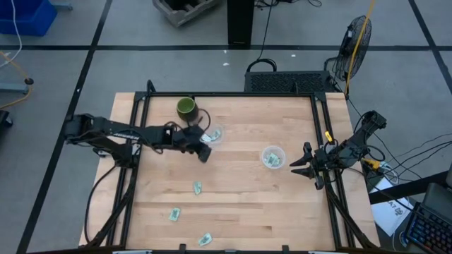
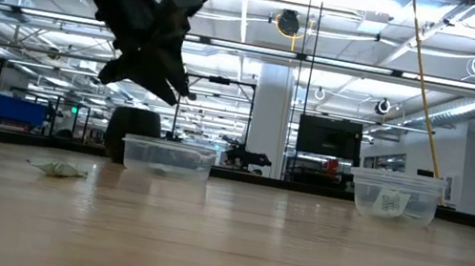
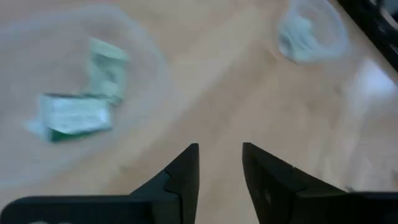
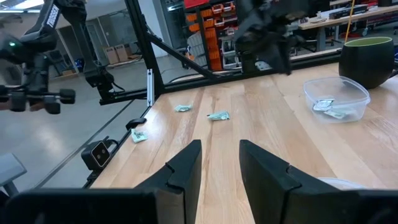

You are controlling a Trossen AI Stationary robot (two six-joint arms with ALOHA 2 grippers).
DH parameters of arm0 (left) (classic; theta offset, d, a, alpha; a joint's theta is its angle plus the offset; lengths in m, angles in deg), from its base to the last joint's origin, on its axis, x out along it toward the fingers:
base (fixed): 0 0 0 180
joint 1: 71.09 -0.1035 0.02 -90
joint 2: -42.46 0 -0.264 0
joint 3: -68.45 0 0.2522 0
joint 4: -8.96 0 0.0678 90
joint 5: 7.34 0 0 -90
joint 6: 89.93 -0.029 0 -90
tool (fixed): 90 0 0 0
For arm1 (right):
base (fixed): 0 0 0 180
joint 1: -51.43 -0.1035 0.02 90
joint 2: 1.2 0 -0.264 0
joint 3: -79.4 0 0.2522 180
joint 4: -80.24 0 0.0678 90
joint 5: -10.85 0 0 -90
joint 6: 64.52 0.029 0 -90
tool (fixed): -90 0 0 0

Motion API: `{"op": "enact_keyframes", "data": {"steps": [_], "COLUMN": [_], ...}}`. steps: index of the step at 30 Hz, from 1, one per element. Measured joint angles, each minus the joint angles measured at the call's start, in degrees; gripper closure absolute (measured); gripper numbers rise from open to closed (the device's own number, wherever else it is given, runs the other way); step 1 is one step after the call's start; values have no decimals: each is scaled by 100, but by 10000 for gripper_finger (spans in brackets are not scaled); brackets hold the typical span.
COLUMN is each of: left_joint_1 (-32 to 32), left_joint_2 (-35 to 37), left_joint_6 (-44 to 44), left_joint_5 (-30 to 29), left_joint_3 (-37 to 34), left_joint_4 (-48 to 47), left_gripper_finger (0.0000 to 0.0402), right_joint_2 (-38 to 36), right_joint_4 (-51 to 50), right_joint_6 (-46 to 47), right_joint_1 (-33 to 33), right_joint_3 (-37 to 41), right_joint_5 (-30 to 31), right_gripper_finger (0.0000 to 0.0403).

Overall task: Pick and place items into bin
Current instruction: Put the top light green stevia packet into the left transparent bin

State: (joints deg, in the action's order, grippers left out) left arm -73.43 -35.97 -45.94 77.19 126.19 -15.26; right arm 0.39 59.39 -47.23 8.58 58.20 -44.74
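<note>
- Pale wood table (image 1: 240, 204) carries two clear containers, loose pale green and white packets and a dark green cup (image 1: 186, 107).
- Landmark: left clear container (image 1: 212, 135), just beside the cup, toward the table's middle.
- It holds two packets (image 3: 81, 102), lying touching each other on its floor.
- Left gripper (image 1: 205, 152) hangs above the table just beside this container, on its front side; nothing sits between its fingers (image 3: 185, 180), and the gap between them is narrow.
- In the low view the left gripper (image 2: 147, 65) is well clear of the tabletop, above the container (image 2: 168, 157).
- Right clear container (image 1: 272, 156) stands well apart from the landmark, toward the right edge; it holds at least one packet (image 2: 390, 203).
- Right gripper (image 1: 298, 168) waits past that second container, at the table's right edge, far from the landmark; its fingers (image 4: 180, 174) have a narrow gap between them and hold nothing.
- Three loose packets lie on bare wood in front of the landmark: the nearest one (image 1: 198, 187), a farther one (image 1: 173, 214), and the farthest (image 1: 205, 239) close to the table's front edge.
- All three lie apart from each other and from both grippers.
</note>
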Motion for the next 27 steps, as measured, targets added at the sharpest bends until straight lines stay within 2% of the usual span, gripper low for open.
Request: {"op": "enact_keyframes", "data": {"steps": [4, 16, 21, 27], "left_joint_1": [484, 1764, 2275, 2800], "left_joint_2": [0, 0, 2, -2], "left_joint_6": [141, 1773, 2738, 3485], "left_joint_5": [172, 211, 73, -465], "left_joint_3": [1, 5, 6, -21], "left_joint_4": [-70, -362, -1080, -1367], "left_gripper_finger": [268, 266, 236, 199], "right_joint_2": [0, 0, 0, 0], "right_joint_4": [0, 0, 0, 0], "right_joint_6": [0, 0, 0, 0], "right_joint_1": [1, 1, 2, 1], "right_joint_3": [2, 2, 2, 2], "right_joint_5": [0, 0, 0, 0], "right_gripper_finger": [303, 303, 303, 303]}}
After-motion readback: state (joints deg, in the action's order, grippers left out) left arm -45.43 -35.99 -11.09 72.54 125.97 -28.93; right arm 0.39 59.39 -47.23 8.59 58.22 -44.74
